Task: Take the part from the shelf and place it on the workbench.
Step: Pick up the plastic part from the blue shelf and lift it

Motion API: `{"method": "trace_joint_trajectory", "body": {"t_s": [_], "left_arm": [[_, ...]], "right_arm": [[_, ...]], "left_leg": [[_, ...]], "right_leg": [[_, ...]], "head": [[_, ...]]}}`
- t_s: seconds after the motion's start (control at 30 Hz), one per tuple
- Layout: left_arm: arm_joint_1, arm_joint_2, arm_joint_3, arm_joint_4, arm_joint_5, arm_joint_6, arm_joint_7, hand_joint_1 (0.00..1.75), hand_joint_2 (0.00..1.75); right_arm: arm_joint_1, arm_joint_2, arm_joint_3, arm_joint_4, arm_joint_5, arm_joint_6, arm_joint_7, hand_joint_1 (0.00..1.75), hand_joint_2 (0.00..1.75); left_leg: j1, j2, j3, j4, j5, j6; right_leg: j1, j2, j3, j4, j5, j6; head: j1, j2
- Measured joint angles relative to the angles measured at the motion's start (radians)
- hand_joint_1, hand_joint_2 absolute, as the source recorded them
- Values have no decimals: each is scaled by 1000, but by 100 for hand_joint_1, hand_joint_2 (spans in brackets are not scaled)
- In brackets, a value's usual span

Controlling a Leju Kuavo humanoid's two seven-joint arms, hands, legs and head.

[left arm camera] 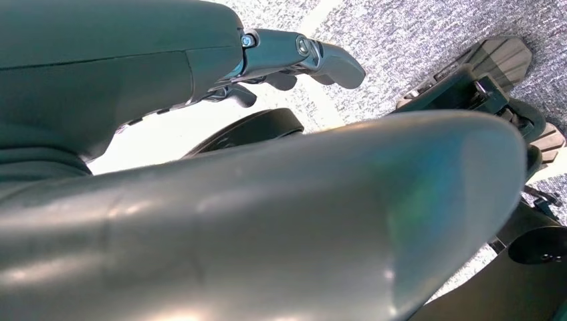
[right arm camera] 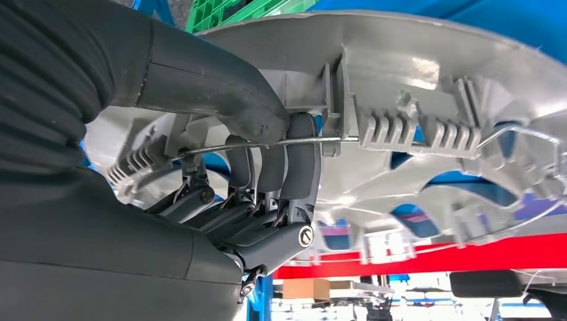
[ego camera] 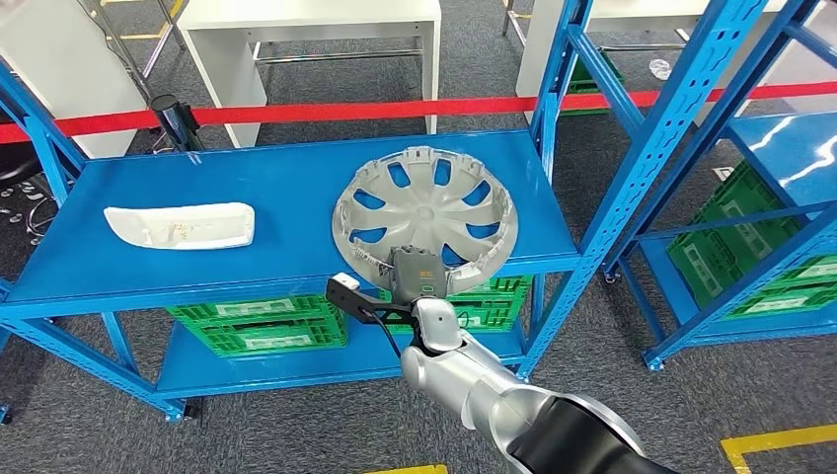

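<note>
Silver-grey hubcap [ego camera: 426,210] is gripped at its near rim by the right hand [ego camera: 416,274] on the blue shelf [ego camera: 227,178]; green crates [ego camera: 259,326] are stored below, contents unreadable.

One grey hubcap [ego camera: 426,210] at frame centre, one white part [ego camera: 181,225] at left, two blue shelf units [ego camera: 247,178], one red barrier tape [ego camera: 296,111], several green crates [ego camera: 259,326] below.

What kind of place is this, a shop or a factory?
Probably a workshop or warehouse test area: blue steel racks, green crates stored below, a grey hubcap on the shelf, and red barrier tape across the floor.
</note>
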Motion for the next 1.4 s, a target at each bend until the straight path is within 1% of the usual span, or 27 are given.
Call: {"method": "trace_joint_trajectory", "body": {"t_s": [0.7, 0.9, 1.03, 1.17, 1.27, 1.4], "left_arm": [[0, 0, 0, 0, -6, 0, 6, 0, 0], [0, 0, 0, 0, -6, 0, -2, 0, 0], [0, 0, 0, 0, -6, 0, -2, 0, 0], [-1, 0, 0, 0, -6, 0, -4, 0, 0], [-1, 0, 0, 1, -7, 0, -14, 0, 0], [-1, 0, 0, 1, -7, 0, -23, 0, 0]], "right_arm": [[-1, -1, 0, 0, 1, -5, 4, 175, 175], [-8, -8, 0, 0, 40, 9, 34, 175, 175], [-18, -18, 0, 0, 45, 16, 40, 175, 175], [-33, -30, 1, 0, 87, 29, 90, 175, 175], [-74, -54, 3, 1, 125, 56, 131, 175, 175], [-130, -93, 3, 4, 155, 81, 150, 175, 175]], "left_leg": [[0, -1, 1, 0, 0, 0], [0, -1, 1, 0, 0, 0], [0, -1, 1, 0, 0, 0], [-1, -1, 1, 0, 0, 0], [-1, -1, 1, 1, 0, 1], [-1, -1, 1, 1, 0, 1]], "right_leg": [[0, -1, 1, 0, 0, 0], [0, -2, 1, 0, 0, 0], [0, -2, 1, 0, 0, 0], [-1, -2, 1, 0, 0, 0], [-1, -2, 1, 0, 0, 1], [-1, -2, 1, 0, 1, 1]], "head": [[0, 0], [0, 0], [0, 0], [0, 0], [0, 0], [0, 0]]}}
